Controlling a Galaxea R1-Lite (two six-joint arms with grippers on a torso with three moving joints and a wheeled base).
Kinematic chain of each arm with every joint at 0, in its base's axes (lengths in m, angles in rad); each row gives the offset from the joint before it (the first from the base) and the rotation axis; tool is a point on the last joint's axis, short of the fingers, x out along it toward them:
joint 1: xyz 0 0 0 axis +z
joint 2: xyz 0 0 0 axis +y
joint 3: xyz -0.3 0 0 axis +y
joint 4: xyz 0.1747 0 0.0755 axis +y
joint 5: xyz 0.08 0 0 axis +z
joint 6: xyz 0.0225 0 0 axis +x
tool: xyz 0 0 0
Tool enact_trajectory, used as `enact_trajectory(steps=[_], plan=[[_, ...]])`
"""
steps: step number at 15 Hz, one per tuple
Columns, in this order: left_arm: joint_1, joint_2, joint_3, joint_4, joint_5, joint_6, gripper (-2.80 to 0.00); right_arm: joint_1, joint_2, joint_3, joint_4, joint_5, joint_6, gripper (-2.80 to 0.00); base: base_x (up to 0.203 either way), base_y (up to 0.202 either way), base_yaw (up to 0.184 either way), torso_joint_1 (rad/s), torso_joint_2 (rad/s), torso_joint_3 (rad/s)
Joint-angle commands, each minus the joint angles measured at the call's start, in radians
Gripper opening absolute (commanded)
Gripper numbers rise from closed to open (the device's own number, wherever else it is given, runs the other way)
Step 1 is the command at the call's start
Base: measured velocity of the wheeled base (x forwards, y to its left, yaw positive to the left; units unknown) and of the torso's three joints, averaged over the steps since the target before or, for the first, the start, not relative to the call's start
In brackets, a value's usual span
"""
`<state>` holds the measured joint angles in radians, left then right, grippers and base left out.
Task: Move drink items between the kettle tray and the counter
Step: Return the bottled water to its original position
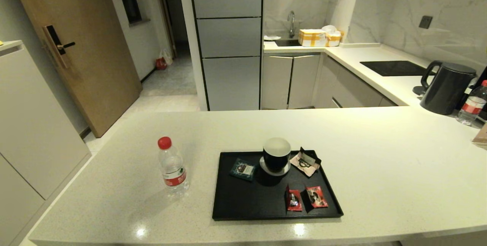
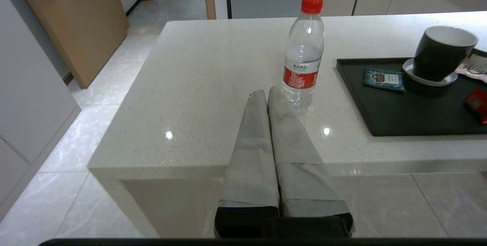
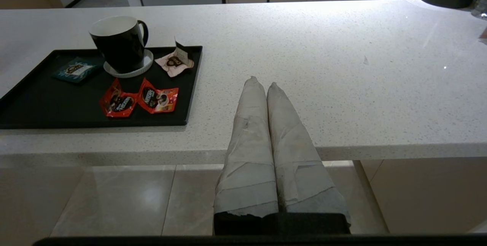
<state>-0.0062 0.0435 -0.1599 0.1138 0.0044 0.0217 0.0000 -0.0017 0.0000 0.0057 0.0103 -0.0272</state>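
Just beyond the empty, closed left claw, the water bottle upright on the counter, beside the tray

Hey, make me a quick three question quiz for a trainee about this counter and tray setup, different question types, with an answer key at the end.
1. True or false: the water bottle stands on the black tray.
2. Multiple choice: how many red sachets lie on the tray? A) one B) two C) four
3. Short answer: what does the black mug rest on?

Key
1. False. It stands upright on the counter, to the tray's left in the head view.
2. B. Two lie side by side near the tray's front right corner.
3. A small white coaster on the tray, between the teal sachet and the pale pink sachet.
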Motion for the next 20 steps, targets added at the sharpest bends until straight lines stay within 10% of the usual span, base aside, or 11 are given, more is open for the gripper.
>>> enact_trajectory(steps=[1, 4, 7, 17, 18, 20], plan=[[0.001, 0.189, -0.2, 0.16, 0.004, -0.001, -2.8, 0.0, 0.002, 0.002, 0.0, 0.0, 0.0, -2.8, 0.0, 0.0, 0.0, 0.0, 0.0, 0.0], [0.003, 0.461, -0.39, 0.405, 0.005, -0.004, -2.8, 0.0, 0.002, 0.002, 0.0, 0.0, 0.0, -2.8, 0.0, 0.0, 0.0, 0.0, 0.0, 0.0], [0.003, 0.814, -0.409, 0.405, -0.03, -0.009, -2.8, 0.0, 0.002, 0.002, 0.0, 0.0, 0.0, -2.8, 0.0, 0.0, 0.0, 0.0, 0.0, 0.0], [-0.147, 1.907, -0.034, -1.253, -0.108, -0.008, -2.8, 0.0, 0.002, 0.001, 0.0, 0.0, 0.0, -2.8, 0.0, 0.0, 0.0, 0.0, 0.0, 0.0], [-0.168, 1.978, -0.042, -1.334, -0.1, -0.007, 0.0, 0.0, 0.002, 0.002, 0.0, 0.0, 0.0, -2.8, 0.0, 0.0, 0.0, 0.0, 0.0, 0.0], [-0.231, 2.049, -0.087, -1.434, -0.086, -0.004, 0.0, 0.0, 0.002, 0.002, 0.0, 0.0, 0.0, -2.8, 0.0, 0.0, 0.0, 0.0, 0.0, 0.0]])
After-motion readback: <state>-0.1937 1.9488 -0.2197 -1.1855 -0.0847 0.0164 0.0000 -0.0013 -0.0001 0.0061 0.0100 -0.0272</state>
